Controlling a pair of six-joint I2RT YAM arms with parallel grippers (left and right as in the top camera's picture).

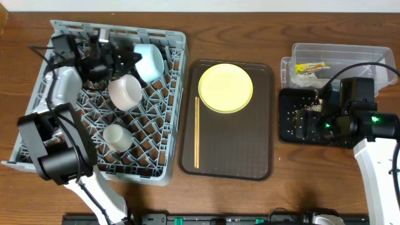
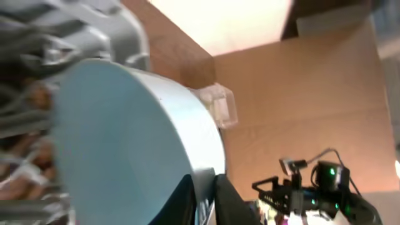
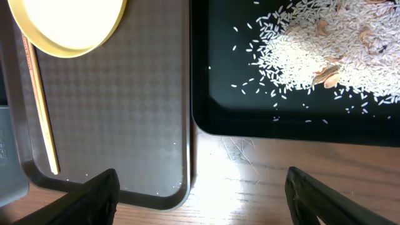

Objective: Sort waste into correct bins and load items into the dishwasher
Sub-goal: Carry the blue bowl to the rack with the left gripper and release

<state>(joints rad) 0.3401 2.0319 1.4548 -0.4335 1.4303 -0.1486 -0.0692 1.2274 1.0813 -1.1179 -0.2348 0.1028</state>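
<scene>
My left gripper (image 1: 128, 59) is shut on the rim of the light blue bowl (image 1: 149, 61), which stands on edge at the back of the grey dishwasher rack (image 1: 164, 164). In the left wrist view the rim sits pinched between my left gripper's (image 2: 207, 203) black fingers, and the bowl (image 2: 125, 144) fills much of the left half of the frame. A pinkish-white bowl (image 1: 125, 91) and a white cup (image 1: 117, 136) also sit in the rack. My right gripper (image 3: 201, 178) hangs open and empty over the black tray (image 3: 250, 119) of food scraps (image 3: 325, 50). The yellow-green plate (image 1: 225, 87) and chopsticks (image 1: 196, 132) lie on the brown tray (image 1: 231, 156).
The clear tub (image 1: 369, 53) at the back right holds the snack wrapper (image 1: 311, 67) and white tissue (image 1: 306, 80). A strip of bare wood separates the brown tray (image 3: 125, 112) from the black tray.
</scene>
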